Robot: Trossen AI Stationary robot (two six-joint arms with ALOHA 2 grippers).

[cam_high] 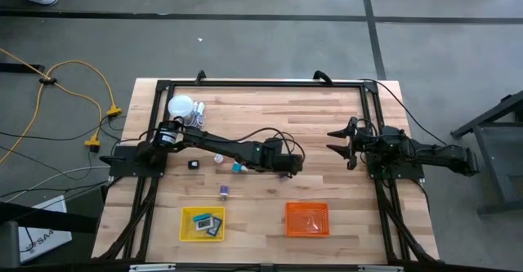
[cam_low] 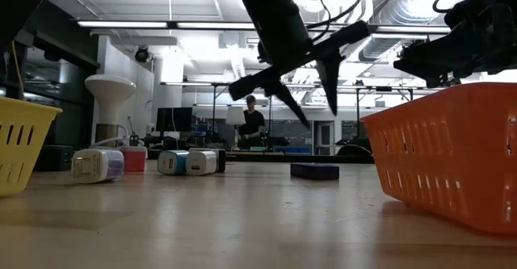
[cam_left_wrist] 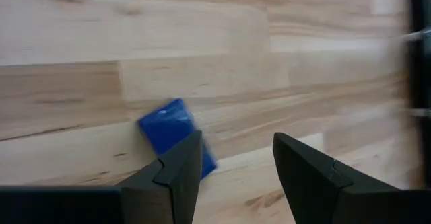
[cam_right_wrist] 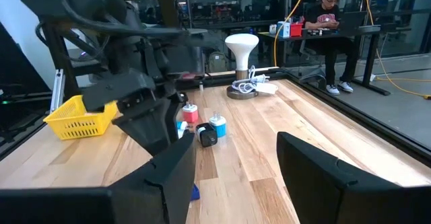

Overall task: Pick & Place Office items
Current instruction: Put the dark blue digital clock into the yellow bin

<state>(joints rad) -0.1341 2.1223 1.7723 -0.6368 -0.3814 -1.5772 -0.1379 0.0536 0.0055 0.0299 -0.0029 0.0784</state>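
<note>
Two arms over tabletop (cam_high: pixel 343 117). Left gripper (cam_left_wrist: pixel 232 167) w/ jaws released, hovering just above blue block (cam_left_wrist: pixel 168 126), which lies flat on wood, just beyond orange tray (cam_high: pixel 306 219), toward tabletop centre. Right gripper (cam_high: pixel 339 144) also spread wide, waiting well beyond tray. Other small items (cam_high: pixel 229 164) scattered beyond yellow tray (cam_high: pixel 202 224); some inside it.

A robotics lab or open workshop hall is shown. A butcher-block table (cam_high: pixel 270 141) is set in a black metal frame on a bare grey concrete floor (cam_high: pixel 245 35), across which yellow cables (cam_high: pixel 73 84) are run. Exposed ducts and strip lights (cam_low: pixel 129 24) are seen overhead, and a person (cam_right_wrist: pixel 330 32) is seated at a desk with a laptop beyond the table.
</note>
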